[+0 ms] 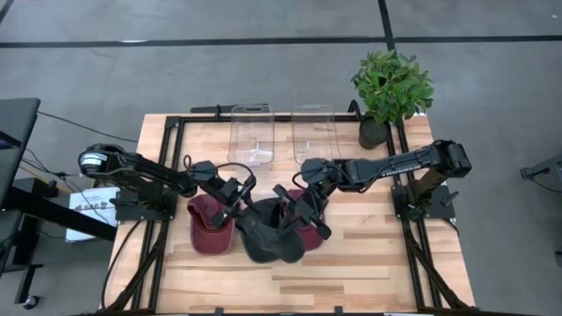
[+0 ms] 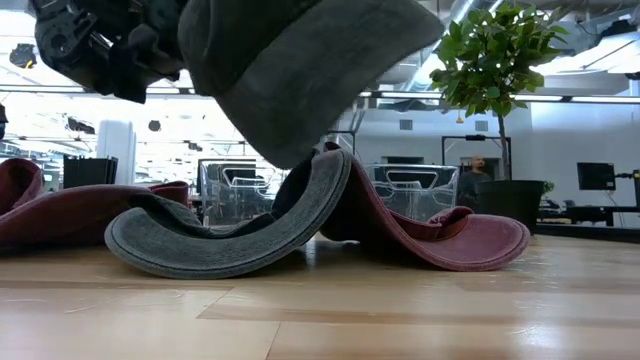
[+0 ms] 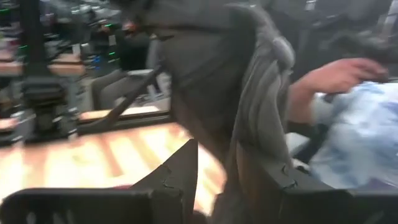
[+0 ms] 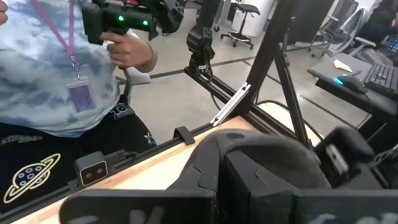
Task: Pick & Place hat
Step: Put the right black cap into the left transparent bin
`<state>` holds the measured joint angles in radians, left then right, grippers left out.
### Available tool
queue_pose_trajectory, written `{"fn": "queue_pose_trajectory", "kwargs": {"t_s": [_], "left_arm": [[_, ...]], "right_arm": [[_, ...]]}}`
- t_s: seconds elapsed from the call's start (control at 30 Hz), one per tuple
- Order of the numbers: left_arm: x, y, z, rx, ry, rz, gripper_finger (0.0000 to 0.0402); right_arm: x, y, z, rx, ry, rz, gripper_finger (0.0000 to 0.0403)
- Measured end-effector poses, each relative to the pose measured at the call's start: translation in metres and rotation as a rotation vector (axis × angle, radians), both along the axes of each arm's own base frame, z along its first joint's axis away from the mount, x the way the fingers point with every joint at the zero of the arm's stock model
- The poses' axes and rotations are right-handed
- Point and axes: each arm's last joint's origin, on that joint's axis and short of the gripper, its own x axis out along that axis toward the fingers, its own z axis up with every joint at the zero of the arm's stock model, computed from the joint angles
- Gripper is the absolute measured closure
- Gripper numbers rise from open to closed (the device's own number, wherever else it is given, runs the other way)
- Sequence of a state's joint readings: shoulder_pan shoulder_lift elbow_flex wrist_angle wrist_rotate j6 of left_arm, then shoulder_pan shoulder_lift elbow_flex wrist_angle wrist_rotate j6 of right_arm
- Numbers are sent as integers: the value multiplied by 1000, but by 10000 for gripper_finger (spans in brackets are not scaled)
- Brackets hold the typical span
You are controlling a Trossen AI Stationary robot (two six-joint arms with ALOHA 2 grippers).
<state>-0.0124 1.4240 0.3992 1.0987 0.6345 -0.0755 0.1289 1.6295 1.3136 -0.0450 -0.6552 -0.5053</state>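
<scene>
Both grippers met over one dark grey hat at mid-table, the right one pinching its fabric.

Left gripper point(image 1: 239, 195) had its fingers part open around the edge of the raised grey hat point(image 1: 268, 235), whose cloth hung between the dark fingers point(image 3: 180, 177) in the left wrist view. Right gripper point(image 1: 307, 213) was closed tight on the same hat's other side, and in the right wrist view grey fabric bulged over its fingers. From the low view the hat was wholly lifted, while another grey hat rested on the wooden table point(image 1: 369, 263), its brim curled upward. One maroon hat point(image 1: 211, 226) lay just beside it on the left, another point(image 2: 440, 235) partly beneath it on the right. Two clear bins point(image 1: 250, 132) and a potted plant point(image 1: 391, 88) stood along the far edge. A person point(image 4: 56, 74) in a tie-dye shirt held a handle beyond the table.
</scene>
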Motion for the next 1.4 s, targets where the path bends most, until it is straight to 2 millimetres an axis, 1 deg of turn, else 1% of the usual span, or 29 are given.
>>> {"fn": "queue_pose_trajectory", "kwargs": {"t_s": [0.27, 0.6, 1.13, 1.4], "left_arm": [[-3, -4, 3, -10, 5, -81, 293], [-7, -25, 2, -3, 5, -241, 293], [-10, -40, 3, 3, -9, -300, 293], [-11, -41, 3, 3, -9, -300, 293]], "right_arm": [[0, 0, -1, 2, 20, -1, 403], [-2, 3, -5, -2, 59, 5, 403], [-6, 12, -8, -4, 103, 28, 403], [-6, 15, -8, -10, 105, 32, 403]]}}
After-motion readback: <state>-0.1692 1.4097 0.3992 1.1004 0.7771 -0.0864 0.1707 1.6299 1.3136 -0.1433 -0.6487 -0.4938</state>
